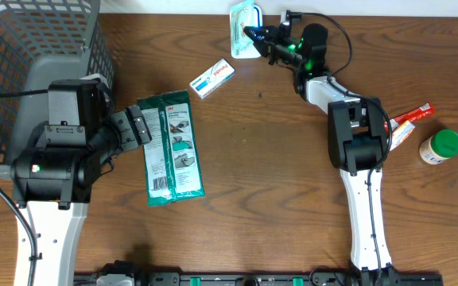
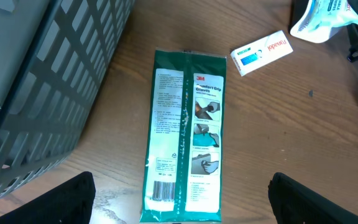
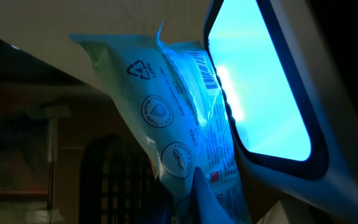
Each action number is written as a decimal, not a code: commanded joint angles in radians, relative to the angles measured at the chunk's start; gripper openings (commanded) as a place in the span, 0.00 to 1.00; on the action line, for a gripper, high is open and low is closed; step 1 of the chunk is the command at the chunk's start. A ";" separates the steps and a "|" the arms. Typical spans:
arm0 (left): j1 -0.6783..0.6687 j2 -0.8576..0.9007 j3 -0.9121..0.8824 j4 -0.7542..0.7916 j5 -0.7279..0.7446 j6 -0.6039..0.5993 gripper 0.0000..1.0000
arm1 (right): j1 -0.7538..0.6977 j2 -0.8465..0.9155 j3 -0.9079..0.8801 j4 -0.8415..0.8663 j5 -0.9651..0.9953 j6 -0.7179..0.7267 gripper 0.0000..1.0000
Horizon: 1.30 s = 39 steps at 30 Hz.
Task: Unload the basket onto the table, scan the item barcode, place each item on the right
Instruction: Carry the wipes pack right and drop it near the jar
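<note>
Overhead view, we list: right claw [image 1: 253, 36], pressed together, pinching a pale packet [image 1: 243, 17] at the far edge of the table [image 1: 277, 175]. Right wrist view: that packet's barcode [image 3: 209, 70] sits just beside a lit blue window [image 3: 260, 93]. Left claw [image 1: 143, 127], spread wide, holds nothing, at the left edge of a green glove pack [image 1: 173, 147] lying flat. We also count a small white box [image 1: 213, 78], a grey basket [image 1: 38, 48], a green-lidded jar [image 1: 440, 147] and a red tube [image 1: 413, 115] near the right edge.

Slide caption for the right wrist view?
Right gripper holds the pouch, barcode beside the glowing blue scanner window.
</note>
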 commanded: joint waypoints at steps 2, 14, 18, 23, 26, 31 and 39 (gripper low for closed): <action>0.001 0.000 0.008 -0.002 -0.009 0.020 0.90 | -0.024 -0.010 0.015 -0.001 -0.035 -0.021 0.01; 0.002 0.000 0.008 -0.002 -0.009 0.020 0.90 | -0.066 -0.076 0.015 0.358 -0.072 0.235 0.01; 0.001 0.000 0.008 -0.002 -0.009 0.020 0.90 | -0.095 -0.138 0.015 0.452 -0.168 0.294 0.01; 0.001 0.000 0.008 -0.002 -0.009 0.020 0.90 | -0.134 -0.230 0.015 0.405 -0.313 0.303 0.02; 0.001 0.000 0.008 -0.002 -0.009 0.020 0.90 | -0.149 -0.285 0.015 0.303 -0.296 0.305 0.02; 0.001 0.000 0.008 -0.002 -0.009 0.020 0.90 | -0.156 -0.414 0.015 -0.022 -0.218 0.097 0.02; 0.001 0.000 0.008 -0.002 -0.009 0.020 0.90 | -0.084 -0.709 0.015 -1.336 0.589 -1.028 0.01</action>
